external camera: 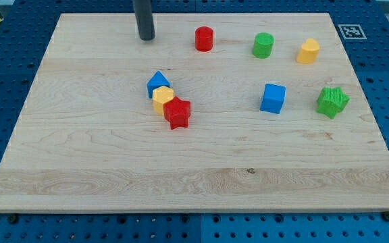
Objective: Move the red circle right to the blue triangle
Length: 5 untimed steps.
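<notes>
The wooden table [201, 169] lies on a blue perforated base. The red circle [204, 38] stands near the view's top, well apart from the blue triangle [157, 82], which sits lower left, touching a yellow block [163, 98] and a red star [177, 112]. My tip [146, 38] is left of the circle, apart; it is a bare rod, no hand to open.

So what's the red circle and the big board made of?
The red circle looks like plastic, maybe 3D-printed: even, matte colour with faint ridges, though that's hard to be sure of. The board looks like pale wood with a smooth finish: you can see grain lines and plank seams. My tip sits to the circle's left.
</notes>
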Each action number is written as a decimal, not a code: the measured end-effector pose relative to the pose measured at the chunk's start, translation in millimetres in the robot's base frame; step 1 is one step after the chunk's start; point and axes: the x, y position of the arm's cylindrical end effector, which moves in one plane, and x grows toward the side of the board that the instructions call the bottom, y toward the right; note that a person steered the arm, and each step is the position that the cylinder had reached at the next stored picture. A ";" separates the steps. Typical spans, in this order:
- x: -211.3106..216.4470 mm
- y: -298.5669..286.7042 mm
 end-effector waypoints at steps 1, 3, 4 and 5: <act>-10.6 11.8; -26.1 63.4; -5.2 81.7; 44.4 81.8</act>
